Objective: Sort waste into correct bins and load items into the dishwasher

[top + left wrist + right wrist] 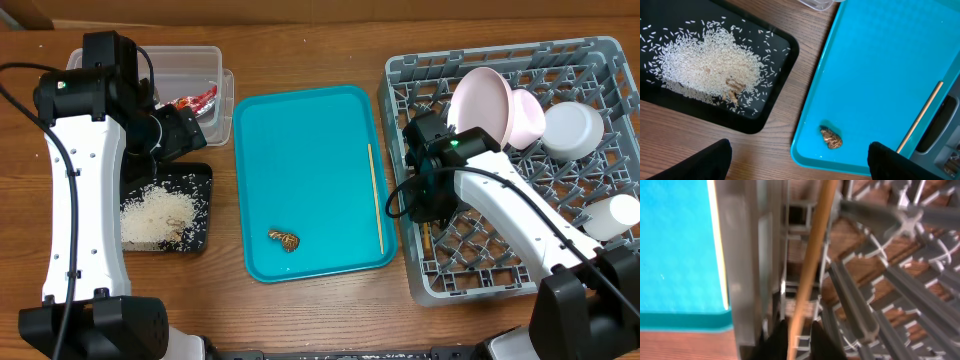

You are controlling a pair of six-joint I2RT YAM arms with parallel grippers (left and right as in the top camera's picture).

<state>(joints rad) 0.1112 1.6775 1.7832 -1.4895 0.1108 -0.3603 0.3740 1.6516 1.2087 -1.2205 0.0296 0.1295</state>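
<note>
Wooden table, teal serving tray in the middle, grey dish rack on the right, two bins on the left.

Step in hand, as I read it: loading chopsticks into the rack. The right gripper is low over the rack's left edge, just beside the teal tray. A wooden chopstick runs up from between its fingertips across the rack's grid cells. Jaws are narrow with the stick between them. Cannot tell if they pinch it or have just let go.

The left gripper is spread wide with nothing in it. It hovers over the gap between the black tray and the teal tray.

Where things are:
- Rice is piled in the black tray.
- A red-and-white wrapper is in the clear tub.
- Pink plates, a white bowl and a white cup are in the rack.
- A brown food scrap lies near the front of the teal tray.
- A second chopstick lies along the teal tray's right rim.

Next move, as a judgement: free the stick fully so it rests in the rack, then lift straight up clear of the pegs. The second chopstick is thin, flat and close to the rim, so it needs a low, square fingertip pinch. The scrap sits in easy reach of the left arm and probably belongs with the rice.
</note>
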